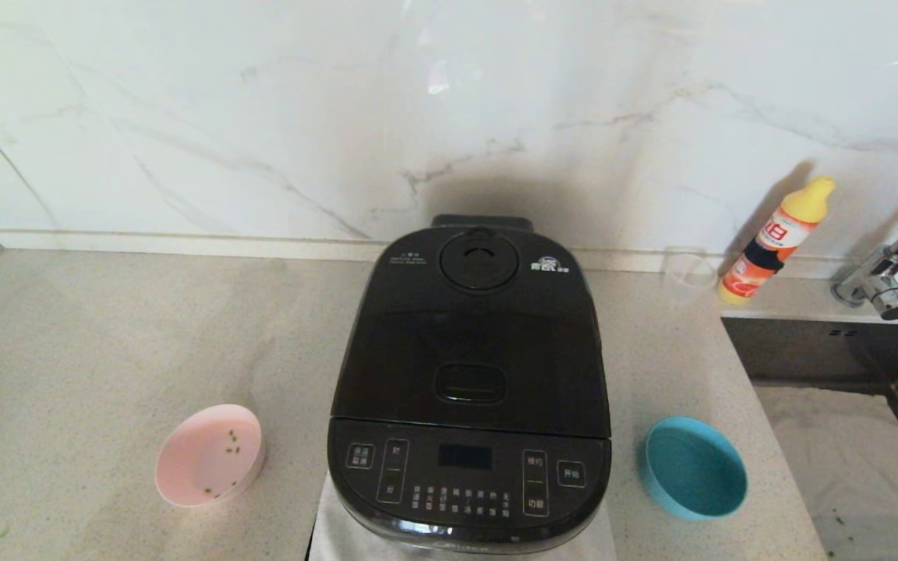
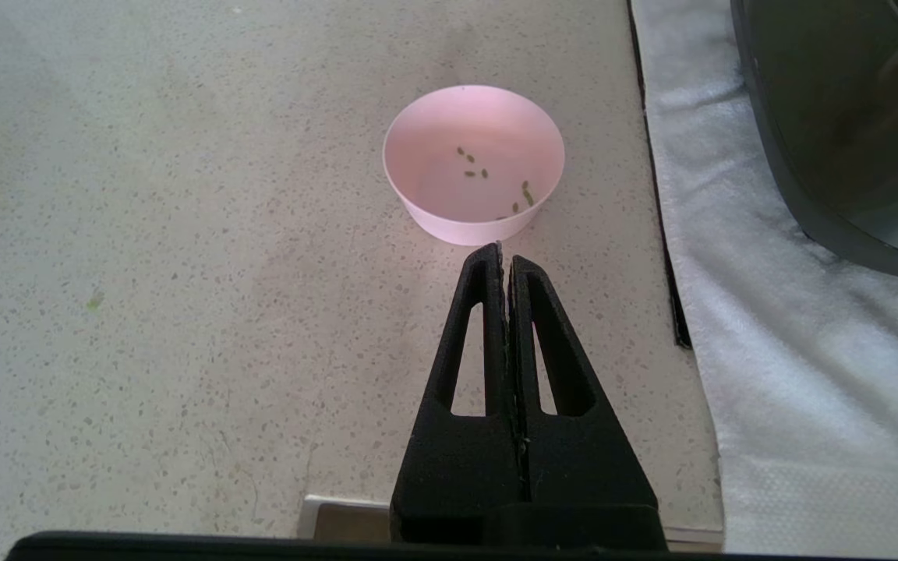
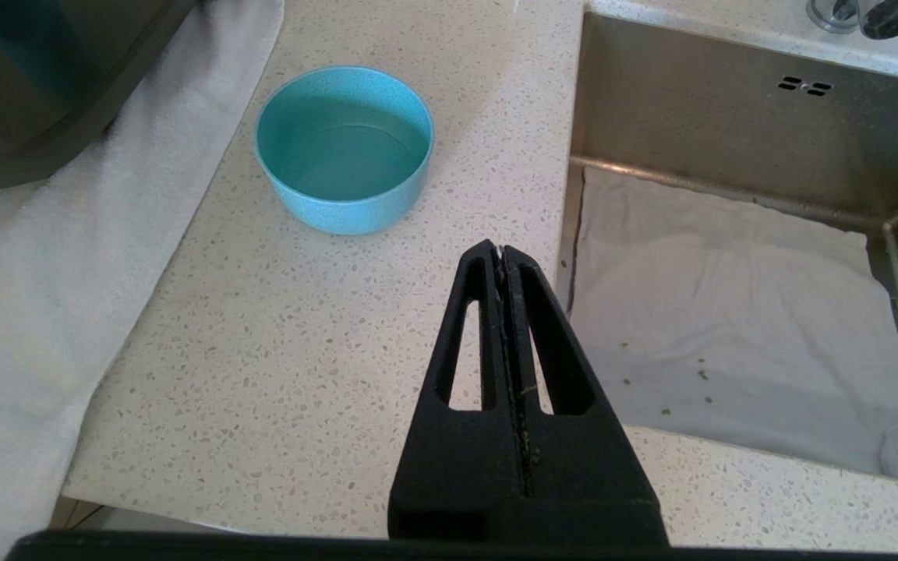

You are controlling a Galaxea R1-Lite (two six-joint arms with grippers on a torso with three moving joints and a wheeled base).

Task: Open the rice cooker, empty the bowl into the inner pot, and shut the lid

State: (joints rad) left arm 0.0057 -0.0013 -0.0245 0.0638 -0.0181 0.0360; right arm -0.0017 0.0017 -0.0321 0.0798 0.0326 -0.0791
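From the head view, the rice cooker [image 1: 470, 389] sits square in the middle of the tabletop [image 1: 90, 343] with the lid [image 1: 471, 327] down flat and latched, so the inner pot is hidden inside. A pink bowl [image 1: 210, 455] stands on its left and a blue bowl [image 1: 694, 467] on its right, each on the side of the arm that would serve it. Neither end effector shows here, which suggests both arms are drawn back. A few green specks lie in the pink bowl; the blue one looks empty. With the lid down and the green specks still in the pink bowl, the job looks not yet begun.

In the left wrist view, the left end effector [image 2: 505, 251] is closed on nothing, its fingers pressed together. The pink bowl lies just ahead of its tips, apart from them, and the cooker's dark flank rises off to one side on a white cloth [image 2: 800, 374].

In the right wrist view, the right end effector [image 3: 502, 251] is likewise closed and empty. The blue bowl stands ahead of it, and the sink [image 3: 730, 117] opens alongside, a cloth lining its floor.
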